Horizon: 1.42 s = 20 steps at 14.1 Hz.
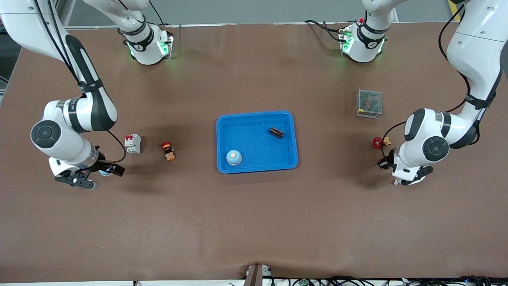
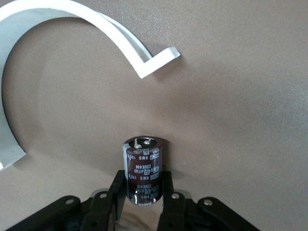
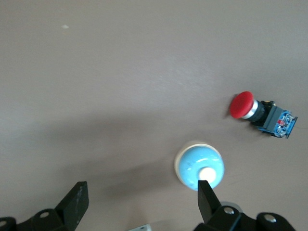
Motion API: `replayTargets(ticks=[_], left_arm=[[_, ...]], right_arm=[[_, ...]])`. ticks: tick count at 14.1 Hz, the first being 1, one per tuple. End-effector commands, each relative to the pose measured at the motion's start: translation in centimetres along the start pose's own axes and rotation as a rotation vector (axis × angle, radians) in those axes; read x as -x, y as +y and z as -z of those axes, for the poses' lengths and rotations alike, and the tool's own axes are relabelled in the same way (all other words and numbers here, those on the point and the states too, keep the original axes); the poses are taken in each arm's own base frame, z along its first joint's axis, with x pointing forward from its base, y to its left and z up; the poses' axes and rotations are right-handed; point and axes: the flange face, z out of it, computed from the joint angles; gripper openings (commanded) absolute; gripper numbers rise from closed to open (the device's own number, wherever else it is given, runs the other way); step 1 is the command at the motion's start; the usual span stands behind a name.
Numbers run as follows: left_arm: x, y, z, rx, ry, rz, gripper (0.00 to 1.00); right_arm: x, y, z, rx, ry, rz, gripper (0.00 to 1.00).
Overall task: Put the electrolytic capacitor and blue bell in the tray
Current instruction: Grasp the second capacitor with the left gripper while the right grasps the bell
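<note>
The left tool (image 2: pixel 143 186) gripped a dark brown, silver-printed electrolytic capacitor (image 2: pixel 143 163) upright, well apart from the tray (image 1: pixel 254 114). The right tool (image 3: pixel 142 188) gaped wide beside a blue bell (image 3: pixel 198 165).

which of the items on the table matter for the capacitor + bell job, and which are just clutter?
Job:
capacitor, lying in the tray
blue bell, in the tray
tray

Clutter:
breaker
red pushbutton
mesh box
red-knobbed valve
</note>
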Motion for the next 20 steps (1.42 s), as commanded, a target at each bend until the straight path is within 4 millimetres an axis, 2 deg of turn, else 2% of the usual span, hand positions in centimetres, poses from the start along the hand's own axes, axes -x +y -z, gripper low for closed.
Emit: replayTargets(ticks=[1, 3, 6, 9, 13, 18, 20], left_arm=[[0.1, -0.4, 0.7, -0.001, 0.022, 0.003, 0.0], [0.1, -0.1, 1.2, 0.005, 0.024, 0.033, 0.0], [0.6, 0.9, 1.6, 0.009, 0.027, 0.096, 0.0], [1.4, 2.9, 2.7, 0.03, 0.035, 0.152, 0.0], [3.0, 6.5, 4.1, 0.046, 0.05, 0.197, 0.0], [5.1, 10.3, 5.5, 0.071, -0.002, 0.274, 0.0], [6.5, 12.5, 6.4, 0.086, -0.025, 0.316, 0.0]], right_arm=[[1.2, 2.5, -0.3, -0.019, 0.014, 0.031, 1.0], [1.1, 4.7, -1.1, -0.024, 0.028, 0.049, 1.0], [1.8, 6.1, -2.8, -0.034, 0.042, 0.055, 1.0], [2.4, 6.2, -4.5, -0.048, 0.057, 0.052, 1.0], [2.8, 6.1, -7.1, -0.067, 0.069, 0.048, 1.0], [2.8, 6.5, -8.5, -0.075, 0.076, 0.051, 1.0], [2.7, 7.5, -9.1, -0.077, 0.083, 0.056, 1.0]])
